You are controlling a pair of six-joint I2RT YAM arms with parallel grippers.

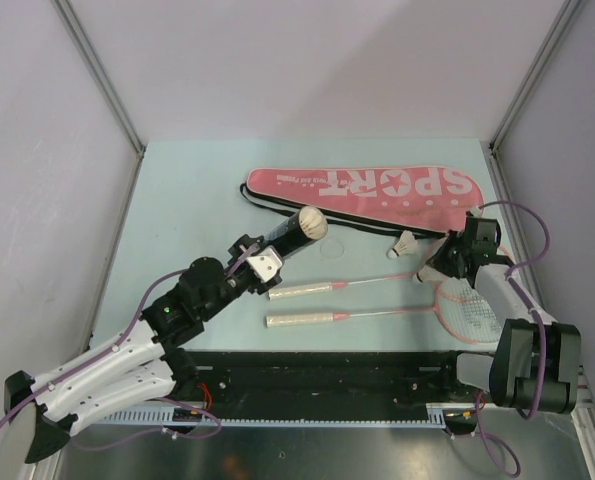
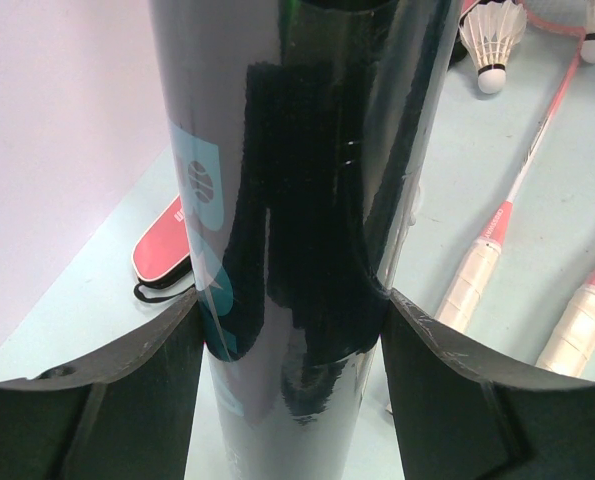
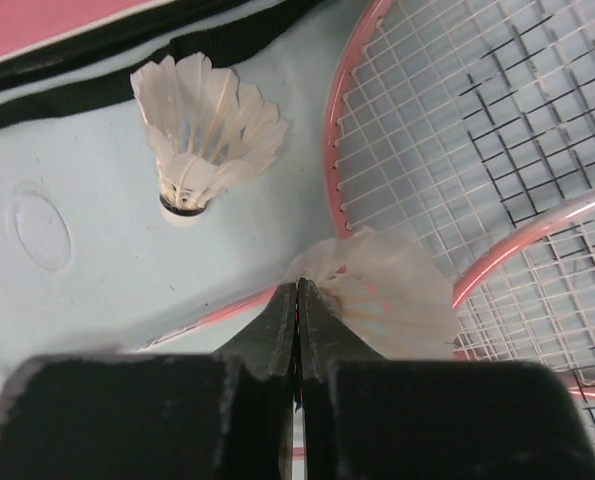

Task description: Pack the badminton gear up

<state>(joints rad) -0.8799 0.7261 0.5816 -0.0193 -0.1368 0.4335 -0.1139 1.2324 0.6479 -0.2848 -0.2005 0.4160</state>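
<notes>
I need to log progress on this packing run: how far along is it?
One shuttlecock visibly packed in the tube so far. In hand: the left claw grips the black tube, and the right claw pinches a shuttlecock. Left: the loose shuttlecock, both rackets lying on the table, and the pink bag, lying flat beyond them.

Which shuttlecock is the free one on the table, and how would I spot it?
Find the long pink SPORT bag at the table's far side. Just in front of its right end, a white feather shuttlecock lies alone on bare tabletop. Unlike the shuttlecock pinched in the right pincer over a racket's strings, nothing touches it.
</notes>
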